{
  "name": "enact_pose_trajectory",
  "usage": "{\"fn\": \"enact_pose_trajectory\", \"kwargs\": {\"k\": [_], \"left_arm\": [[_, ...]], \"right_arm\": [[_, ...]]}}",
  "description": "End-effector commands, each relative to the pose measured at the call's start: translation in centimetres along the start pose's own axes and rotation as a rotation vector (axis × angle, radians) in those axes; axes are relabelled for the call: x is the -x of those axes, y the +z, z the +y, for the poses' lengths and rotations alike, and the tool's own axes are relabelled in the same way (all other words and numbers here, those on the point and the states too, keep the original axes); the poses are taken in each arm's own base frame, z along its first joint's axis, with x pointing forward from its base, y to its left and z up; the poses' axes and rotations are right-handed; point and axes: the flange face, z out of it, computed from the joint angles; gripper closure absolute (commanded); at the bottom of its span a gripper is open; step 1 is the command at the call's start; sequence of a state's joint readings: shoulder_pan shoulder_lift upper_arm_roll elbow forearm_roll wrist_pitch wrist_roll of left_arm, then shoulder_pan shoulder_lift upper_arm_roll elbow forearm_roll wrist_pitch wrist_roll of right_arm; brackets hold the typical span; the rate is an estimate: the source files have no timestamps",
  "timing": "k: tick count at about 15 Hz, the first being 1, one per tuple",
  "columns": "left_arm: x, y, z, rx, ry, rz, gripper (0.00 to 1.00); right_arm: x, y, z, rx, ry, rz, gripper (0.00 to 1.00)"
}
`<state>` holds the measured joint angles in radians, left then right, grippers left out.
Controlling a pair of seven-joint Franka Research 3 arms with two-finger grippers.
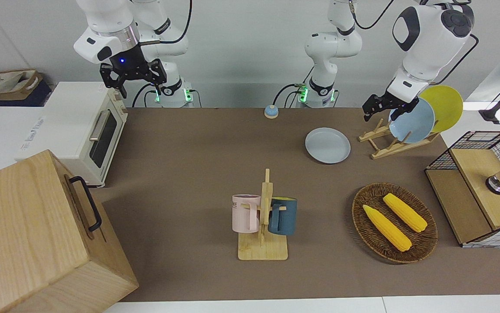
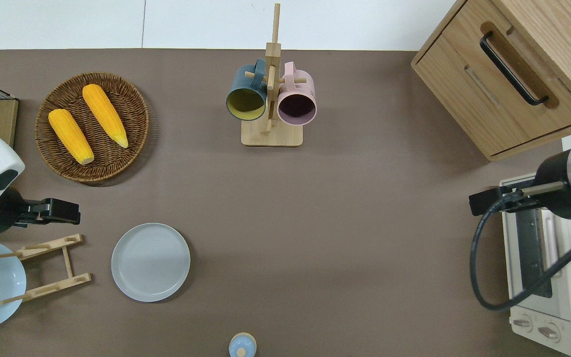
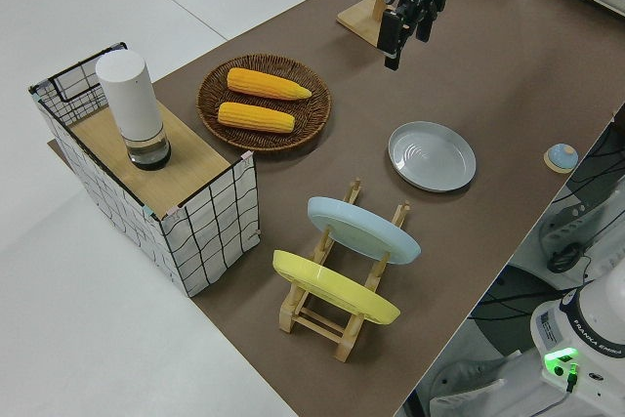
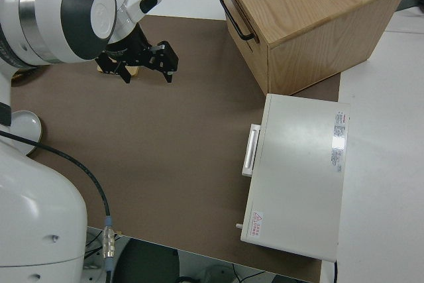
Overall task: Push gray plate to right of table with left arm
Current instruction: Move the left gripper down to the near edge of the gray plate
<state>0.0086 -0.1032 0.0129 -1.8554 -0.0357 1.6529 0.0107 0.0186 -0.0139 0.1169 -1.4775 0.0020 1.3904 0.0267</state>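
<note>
Gray plate [image 2: 150, 262] lies flat on the brown surface [image 2: 345, 223] toward the left arm's end, near the robots and untouched. Beside it, closer to that end, a wooden rack [image 2: 25, 253] holds a blue plate [image 1: 412, 121] and a yellow plate [image 1: 444, 106]. Left gripper [image 2: 69, 216] hangs over bare surface just beside the rack; it is released. Farther out sit a basket [image 2: 136, 109] with two corn cobs [image 2: 87, 121] and a mug stand [image 2: 271, 134]; the pink mug [image 1: 245, 213] bears unreadable lettering. Right arm is parked, gripper [image 1: 139, 80] released.
</note>
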Motion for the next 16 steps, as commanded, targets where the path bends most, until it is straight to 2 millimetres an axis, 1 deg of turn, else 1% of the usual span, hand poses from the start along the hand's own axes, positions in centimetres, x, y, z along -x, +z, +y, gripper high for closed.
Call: {"fn": "enact_pose_trajectory", "kwargs": {"k": [1,4,6,8,9,10,13,15,16], "left_arm": [[0.6,0.6,0.0,-0.006,0.005,-0.019,0.00],[0.9,0.8,0.0,-0.005,0.003,-0.001,0.00],[0.9,2.8,0.3,-0.006,-0.002,0.005,0.00],[1.8,4.5,0.4,-0.006,-0.003,0.022,0.00],[2.6,5.6,0.2,-0.005,-0.006,0.040,0.00],[3.1,6.2,0.2,-0.003,-0.008,0.045,0.00],[3.3,7.7,0.1,-0.003,-0.009,0.033,0.00],[3.5,9.4,0.0,-0.004,-0.009,0.042,0.00],[3.8,9.9,0.0,-0.004,-0.010,0.048,0.00]], "right_arm": [[0.3,-0.4,0.2,-0.010,0.007,-0.004,0.017],[0.3,-0.4,0.2,-0.010,0.007,-0.004,0.017],[0.3,-0.4,0.1,-0.010,0.004,-0.004,0.017],[0.3,-0.4,0.2,-0.010,0.007,-0.004,0.017],[0.3,-0.4,0.1,-0.010,0.006,-0.004,0.017],[0.3,-0.4,0.1,-0.010,0.006,-0.004,0.017],[0.3,-0.4,0.2,-0.010,0.007,-0.004,0.017],[0.3,-0.4,0.2,-0.010,0.007,-0.004,0.017],[0.3,-0.4,0.2,-0.010,0.006,-0.004,0.017]]}}
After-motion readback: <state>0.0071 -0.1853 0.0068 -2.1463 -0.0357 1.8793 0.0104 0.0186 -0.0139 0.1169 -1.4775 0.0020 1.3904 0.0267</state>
